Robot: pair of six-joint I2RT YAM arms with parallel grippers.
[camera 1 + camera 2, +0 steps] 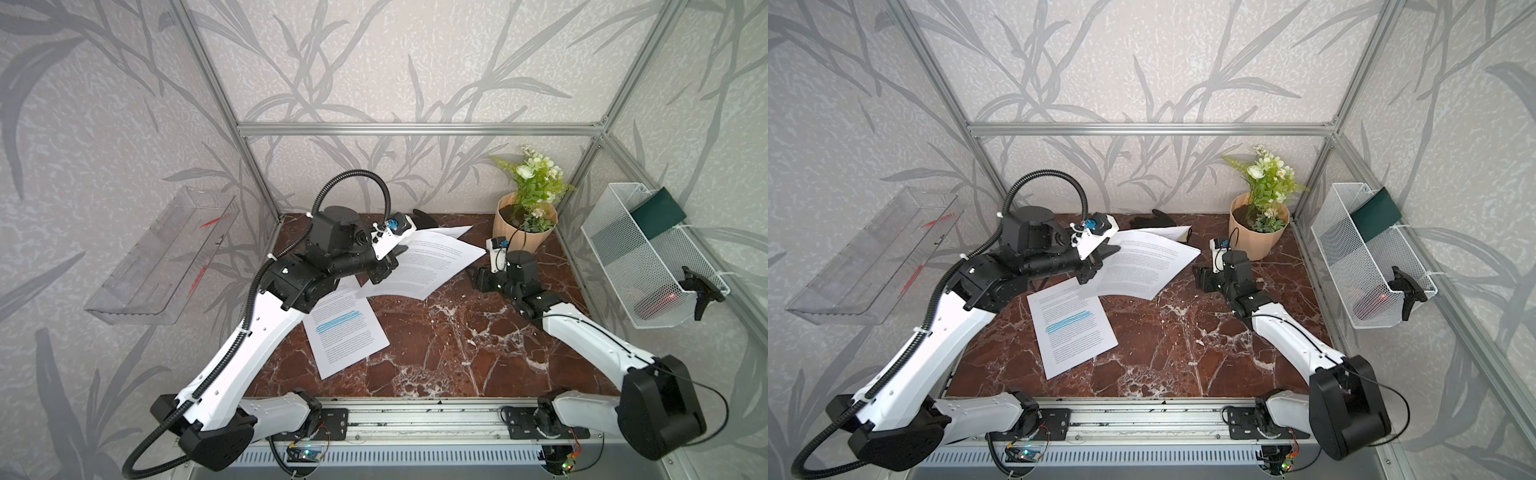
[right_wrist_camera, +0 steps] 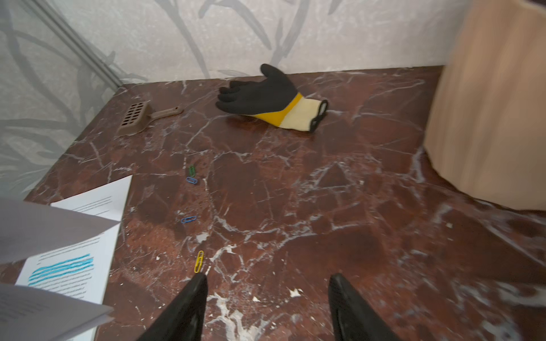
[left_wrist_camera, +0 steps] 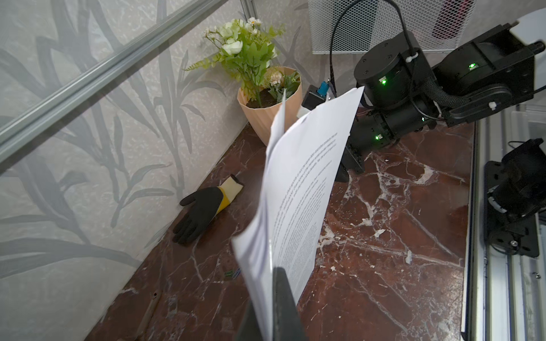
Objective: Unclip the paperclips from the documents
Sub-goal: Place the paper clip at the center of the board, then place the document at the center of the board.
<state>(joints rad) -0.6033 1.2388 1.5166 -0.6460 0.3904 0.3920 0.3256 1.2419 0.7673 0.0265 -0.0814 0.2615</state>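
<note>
My left gripper (image 1: 392, 261) (image 3: 271, 295) is shut on the edge of one set of the documents (image 1: 428, 266) (image 1: 1138, 266) (image 3: 307, 183), holding its white printed sheets up off the table. The other set, marked with blue highlighter (image 1: 345, 332) (image 1: 1073, 328) (image 2: 62, 274), lies flat on the marble. Several loose paperclips lie on the table: a green one (image 2: 192, 170), a blue one (image 2: 192, 180), another blue one (image 2: 188, 219) and a yellow one (image 2: 199, 261). My right gripper (image 2: 268, 277) (image 1: 478, 279) is open and empty, low over the table. The yellow clip lies just past one fingertip.
A black and yellow glove (image 2: 260, 91) (image 3: 201, 212) and a tan slotted scoop (image 2: 136, 118) lie by the back wall. A flower pot (image 1: 523, 226) stands at the back right. A white mesh basket (image 1: 648, 257) hangs on the right wall, a clear tray (image 1: 166, 257) on the left.
</note>
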